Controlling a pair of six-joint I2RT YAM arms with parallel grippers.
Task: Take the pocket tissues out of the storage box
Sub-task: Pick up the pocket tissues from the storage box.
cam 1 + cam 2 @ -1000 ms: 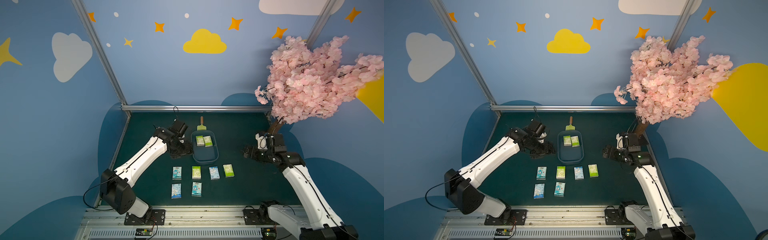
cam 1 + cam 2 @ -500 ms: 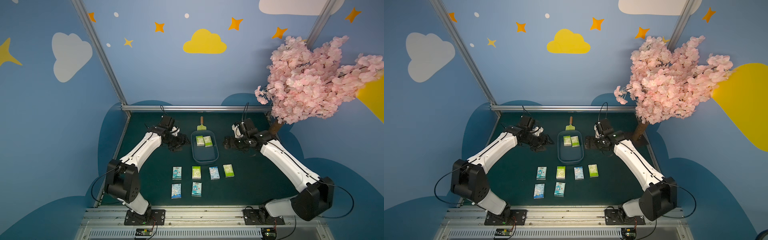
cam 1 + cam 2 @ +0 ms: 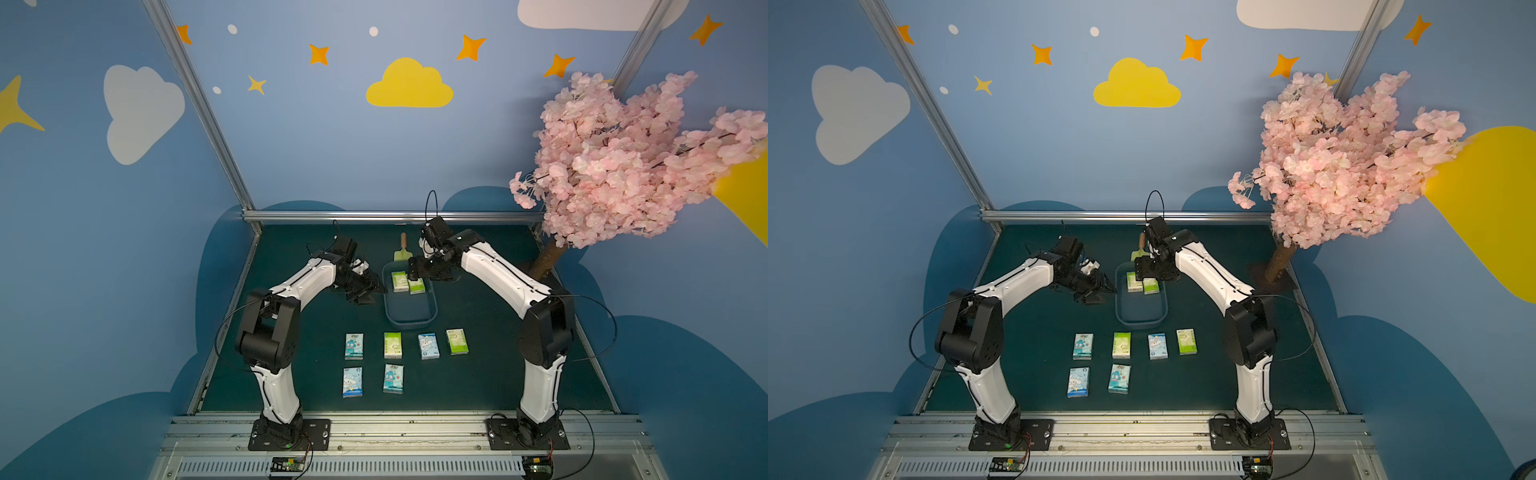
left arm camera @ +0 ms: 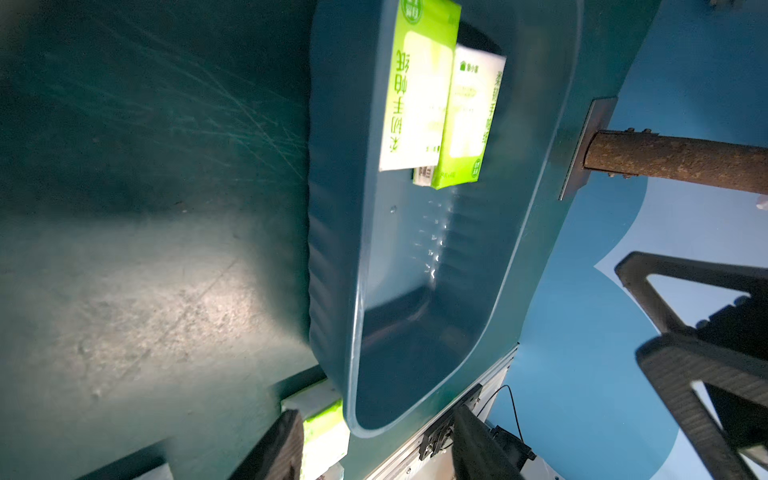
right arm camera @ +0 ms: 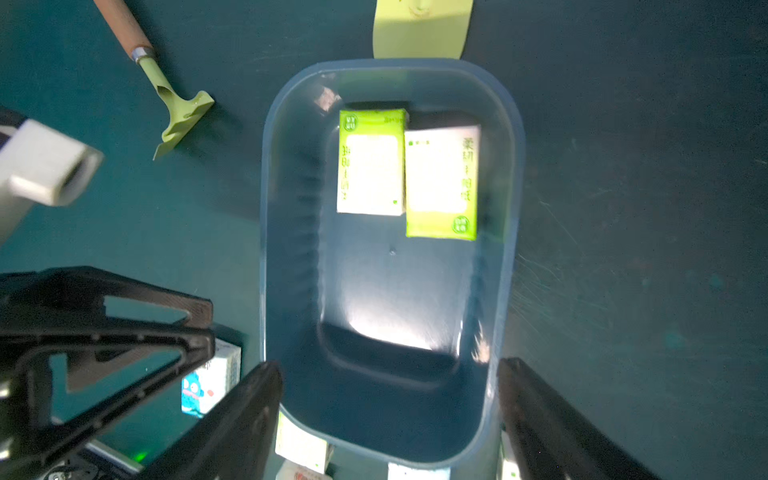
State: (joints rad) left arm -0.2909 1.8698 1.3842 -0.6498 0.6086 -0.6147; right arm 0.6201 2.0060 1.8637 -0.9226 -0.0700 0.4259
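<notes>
The storage box [image 3: 411, 309] [image 3: 1140, 309] is a shallow slate-blue tray in mid-table. Two green-and-white pocket tissues [image 3: 400, 281] [image 3: 416, 286] lie flat side by side at its far end [image 5: 371, 164] [image 5: 441, 183] [image 4: 417, 87]. Several more packets, blue [image 3: 354, 346] and green [image 3: 392, 345], lie on the mat in front of the box. My left gripper [image 3: 374, 293] [image 4: 374, 453] hovers just outside the box's left wall, jaws apart and empty. My right gripper [image 3: 415, 270] [image 5: 388, 424] hangs over the box's far end, open wide, holding nothing.
A yellow-green toy trowel [image 3: 402, 251] lies just behind the box. A second green tool with a wooden handle [image 5: 166, 95] lies beside it. The pink blossom tree [image 3: 623, 166] stands at the back right, its trunk [image 3: 544, 259] on the mat. Walls enclose three sides.
My right arm has swung in from the right side to the box's far end. The left gripper stays beside the box's left wall and its jaws have narrowed.
</notes>
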